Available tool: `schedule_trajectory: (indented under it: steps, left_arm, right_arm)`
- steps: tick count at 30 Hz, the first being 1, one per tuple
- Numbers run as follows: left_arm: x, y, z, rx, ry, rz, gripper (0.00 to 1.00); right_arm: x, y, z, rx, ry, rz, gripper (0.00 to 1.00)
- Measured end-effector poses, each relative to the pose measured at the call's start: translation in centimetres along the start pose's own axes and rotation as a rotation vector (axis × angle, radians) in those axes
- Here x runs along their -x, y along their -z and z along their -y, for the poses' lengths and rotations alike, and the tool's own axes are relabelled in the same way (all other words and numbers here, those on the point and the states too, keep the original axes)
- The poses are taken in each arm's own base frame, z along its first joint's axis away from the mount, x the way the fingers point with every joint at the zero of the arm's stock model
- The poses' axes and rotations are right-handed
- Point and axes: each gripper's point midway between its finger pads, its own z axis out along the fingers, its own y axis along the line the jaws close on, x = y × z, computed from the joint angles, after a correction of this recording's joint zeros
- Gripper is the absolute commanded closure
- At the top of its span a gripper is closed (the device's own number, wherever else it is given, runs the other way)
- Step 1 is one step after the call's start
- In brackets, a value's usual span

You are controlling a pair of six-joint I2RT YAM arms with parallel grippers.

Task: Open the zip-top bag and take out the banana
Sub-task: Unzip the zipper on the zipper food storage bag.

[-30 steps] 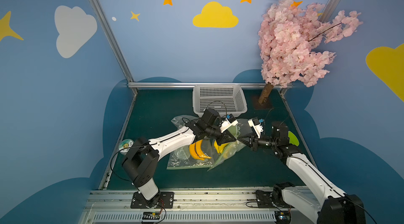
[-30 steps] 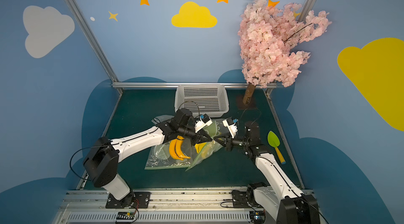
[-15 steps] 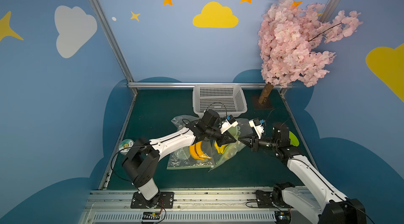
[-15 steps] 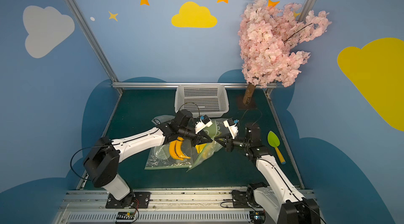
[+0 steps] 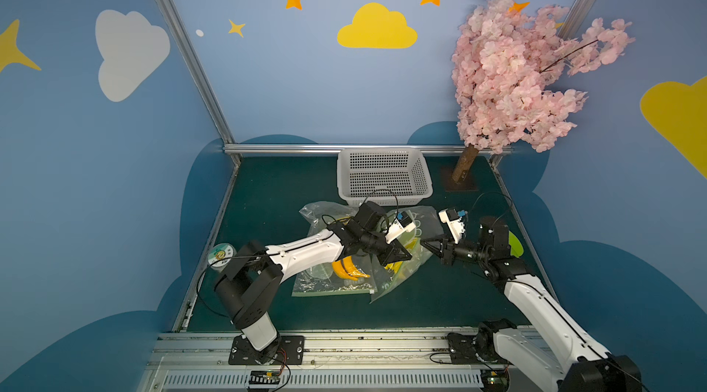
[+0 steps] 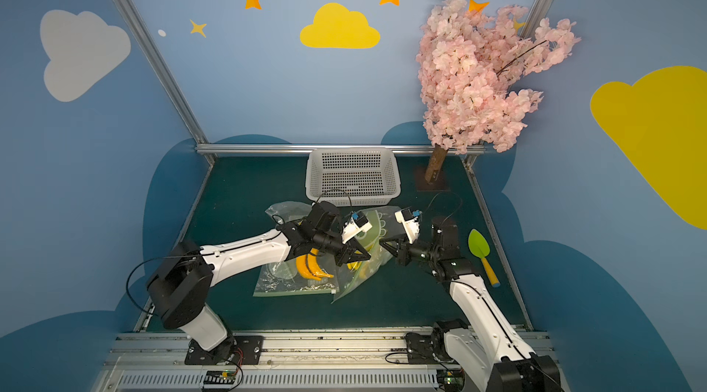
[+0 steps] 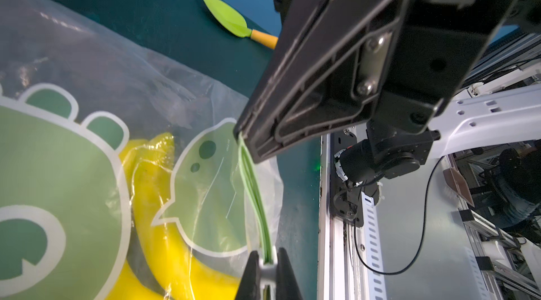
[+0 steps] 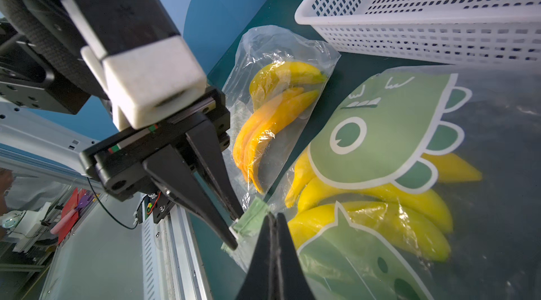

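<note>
While clamping on the green strip (image 7: pixel 252 184) at the mouth of the bag (image 8: pixel 497 143), the left gripper (image 7: pixel 268 257) is pinching one end of it, with a small pale piece caught between its tips. The right gripper (image 8: pixel 273 219) is nipping the same strip just beside it, with its fingers pressed flat together. In both top views the two sets of tips are pointing at each other, nearly nose to nose, above the middle of the mat (image 5: pixel 267 199). In the left wrist view the strip is running straight from one grip to the other. Yellow bananas (image 8: pixel 380 219) are lying inside the bag behind its green dinosaur print, just beside both grips. The bag is sagging away from the grips towards the back of the mat. A clear bag (image 5: pixel 333 283) of more orange bananas is lying flat under the left arm, touching the printed one. A white basket (image 5: pixel 384 176) is sitting behind both arms at the back of the mat. A green trowel (image 6: pixel 480 248) is lying beside the right arm, and a pink tree (image 5: pixel 509 76) is standing in the back right corner.
</note>
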Motion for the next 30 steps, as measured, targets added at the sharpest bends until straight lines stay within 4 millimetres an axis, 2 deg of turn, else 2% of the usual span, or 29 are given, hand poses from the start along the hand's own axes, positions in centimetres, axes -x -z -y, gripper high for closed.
schedule_trajectory:
  steps: [5, 15, 30]
  left_arm:
    - [-1.2, -0.1, -0.2, 0.019, 0.021, -0.013, 0.93]
    - [-1.2, 0.2, 0.0, 0.053, 0.02, -0.003, 0.93]
    - [-4.7, 0.2, -0.2, 0.064, 0.089, -0.101, 0.93]
  right_arm:
    - [-0.5, 0.1, 0.5, -0.031, -0.014, 0.002, 1.0]
    - [-0.4, 0.4, 1.1, -0.081, -0.03, 0.013, 1.0]
    - [-0.2, 1.5, 3.4, -0.21, -0.062, 0.061, 1.0]
